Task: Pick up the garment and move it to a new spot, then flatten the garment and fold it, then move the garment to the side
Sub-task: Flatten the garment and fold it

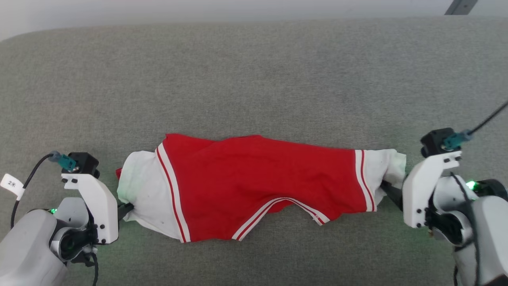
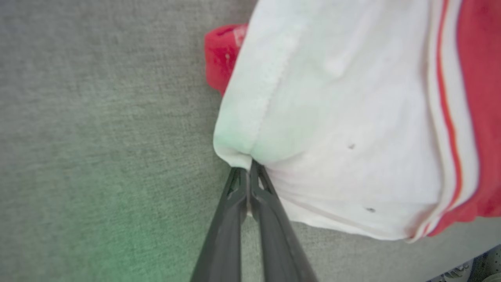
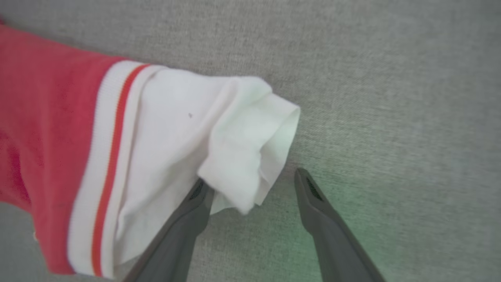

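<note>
Head view, centre toward 6 o'clock: garment, red body with white sleeves, stretched sideways on grey fabric surface. Collar trim along the 6 o'clock edge. Sleeves out at 9 and 3 o'clock.

Left tool at lower corner of the 9 o'clock sleeve. Left wrist view: fingers pressed together, clamped on hem of white sleeve, cloth puckered right at the tips.

Right tool at the 3 o'clock sleeve. Right wrist view: fingers apart, rolled white cuff sagging between them. One finger tucked under fabric at 7 o'clock, other bare over the surface at 5 o'clock. Nothing pinched yet on that side.

Handling, by judgement: soft, light, limp knit, no stiffness. Bound to droop and bunch if lifted from one end alone. Not fragile. Probably some drag against the fabric surface rather than sliding. Best hold: sleeve hems, both ends at once, so the body hangs flat between. Doubled cuff layers thicker, so a good bite there. Risk: single-layer pinch, lower layer left behind or sleeve pulling out under tension.
</note>
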Tool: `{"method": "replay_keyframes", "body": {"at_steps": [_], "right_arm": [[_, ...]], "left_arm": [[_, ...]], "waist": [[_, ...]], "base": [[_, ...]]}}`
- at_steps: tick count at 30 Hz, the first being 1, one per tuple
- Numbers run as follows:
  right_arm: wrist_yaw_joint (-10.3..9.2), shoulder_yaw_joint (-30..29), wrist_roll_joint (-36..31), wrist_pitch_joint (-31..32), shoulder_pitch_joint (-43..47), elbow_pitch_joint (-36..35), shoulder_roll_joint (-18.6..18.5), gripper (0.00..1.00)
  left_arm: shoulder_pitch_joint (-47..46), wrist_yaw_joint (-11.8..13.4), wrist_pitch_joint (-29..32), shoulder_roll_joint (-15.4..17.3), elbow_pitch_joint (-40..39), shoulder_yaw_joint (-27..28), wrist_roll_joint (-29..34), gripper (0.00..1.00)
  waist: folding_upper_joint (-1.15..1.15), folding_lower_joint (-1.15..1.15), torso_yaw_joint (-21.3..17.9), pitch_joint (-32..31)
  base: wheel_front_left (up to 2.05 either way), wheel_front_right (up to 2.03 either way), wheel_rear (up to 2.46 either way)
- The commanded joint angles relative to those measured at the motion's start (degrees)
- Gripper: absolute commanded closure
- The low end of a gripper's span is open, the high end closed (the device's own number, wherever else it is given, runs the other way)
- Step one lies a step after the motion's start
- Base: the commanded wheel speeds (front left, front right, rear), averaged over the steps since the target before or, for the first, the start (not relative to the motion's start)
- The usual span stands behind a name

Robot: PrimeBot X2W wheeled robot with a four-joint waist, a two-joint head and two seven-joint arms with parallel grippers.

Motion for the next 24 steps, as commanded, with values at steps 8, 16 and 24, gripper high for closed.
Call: {"method": "replay_keyframes", "body": {"at_steps": [8, 16, 24], "right_arm": [[-0.01, 9.2, 4.9, 3.7, -4.8, 9.0, -2.0, 1.0], [-0.01, 10.4, 12.5, 3.7, -9.3, 3.6, -6.7, 1.0], [-0.01, 7.9, 16.3, 4.0, -12.1, -2.8, -7.9, 1.0]], "left_arm": [[-1.9, -0.3, -0.1, -2.5, 1.8, -1.6, 0.4, 1.0], [-4.7, 1.1, 3.6, 0.0, -1.5, -0.2, -1.3, 1.0], [-8.8, 5.0, 10.8, 3.8, -10.2, 1.3, -2.0, 1.0]], "waist": [[0.0, 0.0, 1.4, 0.8], [0.0, 0.0, 1.5, -1.7], [0.0, 0.0, 1.5, -5.3]], "base": [[0.0, 0.0, 0.0], [0.0, 0.0, 0.0], [0.0, 0.0, 0.0]]}}
